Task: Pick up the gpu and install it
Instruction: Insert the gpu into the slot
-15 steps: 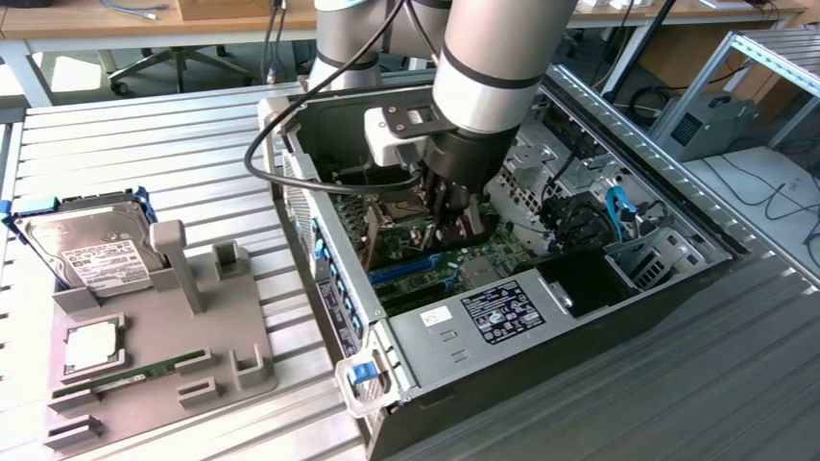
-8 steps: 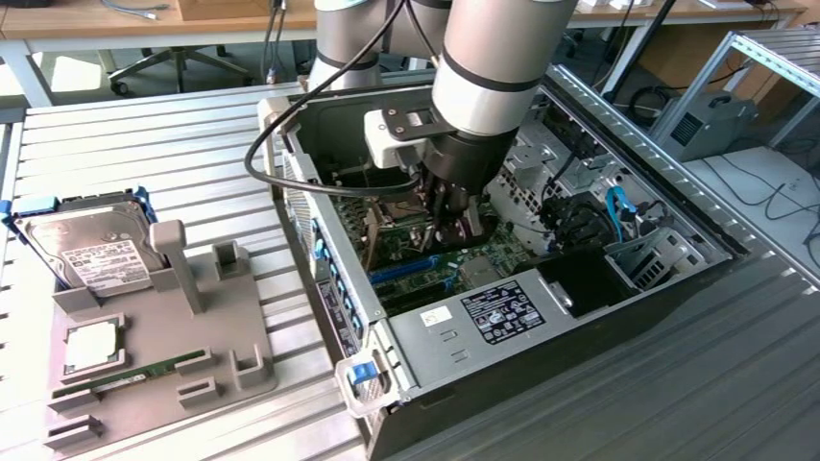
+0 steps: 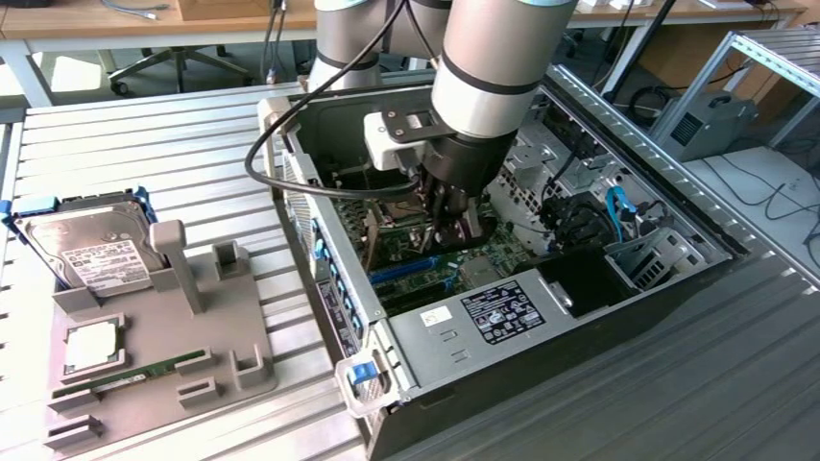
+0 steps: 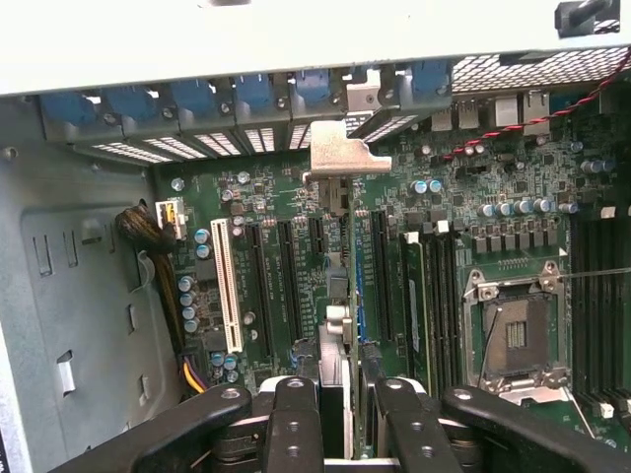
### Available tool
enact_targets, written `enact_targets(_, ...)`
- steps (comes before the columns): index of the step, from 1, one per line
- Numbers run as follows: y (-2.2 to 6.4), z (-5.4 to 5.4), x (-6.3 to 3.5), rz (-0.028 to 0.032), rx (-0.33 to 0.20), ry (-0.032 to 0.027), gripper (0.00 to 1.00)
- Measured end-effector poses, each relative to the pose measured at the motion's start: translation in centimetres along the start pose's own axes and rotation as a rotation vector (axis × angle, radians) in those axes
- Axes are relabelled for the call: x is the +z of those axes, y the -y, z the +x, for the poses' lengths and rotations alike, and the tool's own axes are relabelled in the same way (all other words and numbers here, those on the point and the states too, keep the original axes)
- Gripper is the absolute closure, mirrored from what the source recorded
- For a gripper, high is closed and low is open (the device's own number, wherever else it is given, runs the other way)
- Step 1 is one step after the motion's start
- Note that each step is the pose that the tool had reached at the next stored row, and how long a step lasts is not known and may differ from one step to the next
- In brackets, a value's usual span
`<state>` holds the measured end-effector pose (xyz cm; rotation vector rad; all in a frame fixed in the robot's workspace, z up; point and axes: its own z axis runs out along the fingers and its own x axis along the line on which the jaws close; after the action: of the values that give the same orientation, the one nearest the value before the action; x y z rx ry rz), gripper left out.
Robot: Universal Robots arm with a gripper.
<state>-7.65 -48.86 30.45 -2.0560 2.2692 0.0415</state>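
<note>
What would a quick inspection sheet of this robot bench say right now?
Surface: ribbed metal table.
Job's things: gpu held edge-on above the motherboard slots, its bracket at the rear openings, inside the open computer case.
Clutter: grey fixture tray with a hard drive and memory stick.
Grippers: gripper shut on the gpu.
Cables: black cable looping from the arm.
Surroundings: desks, office chair.

The arm reaches straight down, wrist vertical; its gripper (image 4: 337, 419) points downward, black fingers (image 4: 293, 424) closed on a thin card edge between them.
</note>
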Motion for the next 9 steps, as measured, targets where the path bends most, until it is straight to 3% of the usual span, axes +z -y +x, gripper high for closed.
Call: enact_targets(9,0.0,0.01,0.18,0.0,0.0,0.0,0.73)
